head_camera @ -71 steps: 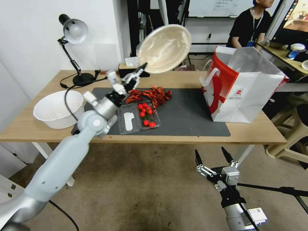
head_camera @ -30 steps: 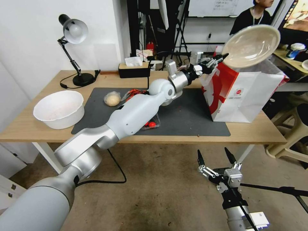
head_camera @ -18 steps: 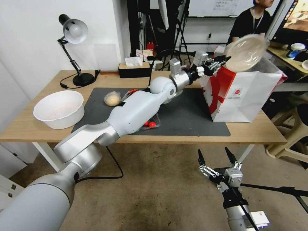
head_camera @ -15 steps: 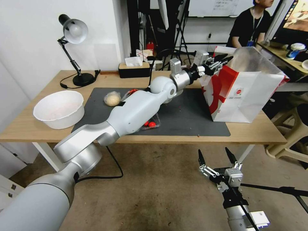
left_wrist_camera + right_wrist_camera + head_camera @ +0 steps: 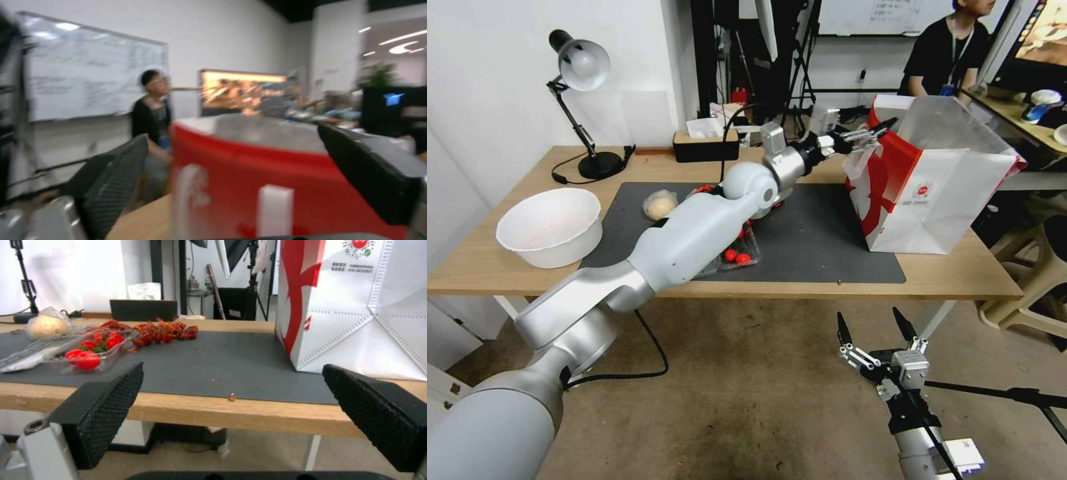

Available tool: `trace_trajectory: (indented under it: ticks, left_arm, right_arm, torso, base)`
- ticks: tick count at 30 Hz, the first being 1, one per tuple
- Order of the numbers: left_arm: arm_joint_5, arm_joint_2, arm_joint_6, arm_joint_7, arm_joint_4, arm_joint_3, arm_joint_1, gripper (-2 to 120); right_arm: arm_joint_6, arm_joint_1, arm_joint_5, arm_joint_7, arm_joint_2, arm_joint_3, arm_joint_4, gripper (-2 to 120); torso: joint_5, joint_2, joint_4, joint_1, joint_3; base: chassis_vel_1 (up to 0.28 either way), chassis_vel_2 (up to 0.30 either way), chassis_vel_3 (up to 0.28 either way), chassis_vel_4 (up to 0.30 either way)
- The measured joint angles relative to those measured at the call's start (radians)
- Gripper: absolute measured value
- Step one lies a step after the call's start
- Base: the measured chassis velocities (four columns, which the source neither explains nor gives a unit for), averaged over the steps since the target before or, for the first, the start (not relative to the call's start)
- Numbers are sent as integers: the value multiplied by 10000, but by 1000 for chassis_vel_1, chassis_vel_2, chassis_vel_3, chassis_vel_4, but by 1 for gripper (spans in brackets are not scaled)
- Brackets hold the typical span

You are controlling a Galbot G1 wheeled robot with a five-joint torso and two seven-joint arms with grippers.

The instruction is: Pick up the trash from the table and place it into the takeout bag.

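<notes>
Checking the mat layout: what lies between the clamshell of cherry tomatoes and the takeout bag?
In the right wrist view, bare dark mat with a few crumbs separates the clamshell from the takeout bag.

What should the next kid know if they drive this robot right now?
Left gripper: open, holding nothing, up beside the top edge of the takeout bag.
Right gripper: open, parked low in front of the table, a little above the height of its top.
Done: judging by earlier frames, the beige oval container was carried over and dropped in the bag.
Left: the small wrapped wad on the grey mat, and the red scraps behind the tomato box.
Leave the tomato box and the white bowl alone.
</notes>
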Motion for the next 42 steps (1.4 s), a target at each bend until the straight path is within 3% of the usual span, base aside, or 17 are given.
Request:
trace_trajectory:
  ticks: [1,4,5,9,10,12,13,16,20,31,33,37,42]
  left_arm:
    - [0,0,0,0,0,0,0,98]
    - [815,369,788,-2409,-795,-258,412,100]
    - [815,369,788,-2409,-795,-258,412,100]
    - [1928,920,1475,-5267,-2042,-525,1153,100]
    - [1928,920,1475,-5267,-2042,-525,1153,100]
    - [2502,1271,1754,-6344,-2885,-655,1611,100]
    - [2502,1271,1754,-6344,-2885,-655,1611,100]
    - [2875,1760,2077,-7209,-3878,-952,2324,100]
    - [3193,2403,1621,-7405,-4647,-1723,3604,100]
    - [3666,3689,1241,-7148,-6052,-3156,6040,100]
    - [3844,4051,1163,-7057,-6644,-3723,6946,100]
    - [4282,4308,1019,-6858,-7486,-4545,8533,100]
    - [4559,4371,834,-6805,-7772,-5113,9664,100]
  right_arm:
    - [0,0,0,0,0,0,0,100]
    - [0,-22,-31,3,23,35,0,100]
    - [0,-22,-31,3,23,35,0,100]
    - [47,-20,-229,2,21,17,0,100]
    - [47,-20,-229,2,21,17,0,100]
    - [55,-19,-235,2,34,19,-12,100]
    - [55,-19,-235,2,34,19,-12,100]
    - [79,-23,-235,2,25,40,-13,100]
    - [80,12,-225,3,-49,12,-36,100]
    - [17,78,-203,9,-131,-55,-44,100]
    - [3,98,-180,9,-181,-70,-15,100]
    - [-25,144,-140,9,-232,-106,12,100]
    - [-65,158,-52,17,-300,-105,51,100]
  torso:
    - [0,0,0,0,0]
    - [0,0,-2,0,0]
    - [0,0,-2,0,0]
    - [0,0,-1,0,0]
    - [0,0,-1,0,0]
    - [1,0,-1,0,0]
    - [1,0,-1,0,0]
    - [0,0,-1,-1,0]
    - [0,0,-1,-1,0]
    - [1,0,0,-1,-1]
    - [2,1,-2,-1,-1]
    - [3,1,2,-1,-1]
    - [1,1,0,-2,0]
  base:
    - [0,0,0,0]
    - [0,0,0,0]
    - [0,0,0,0]
    - [0,0,0,0]
    - [0,0,0,0]
    - [0,0,0,0]
    - [0,0,0,0]
    - [0,0,0,0]
    - [0,0,0,0]
    - [0,0,0,0]
    - [0,0,0,0]
    - [0,0,0,0]
    - [0,0,0,0]
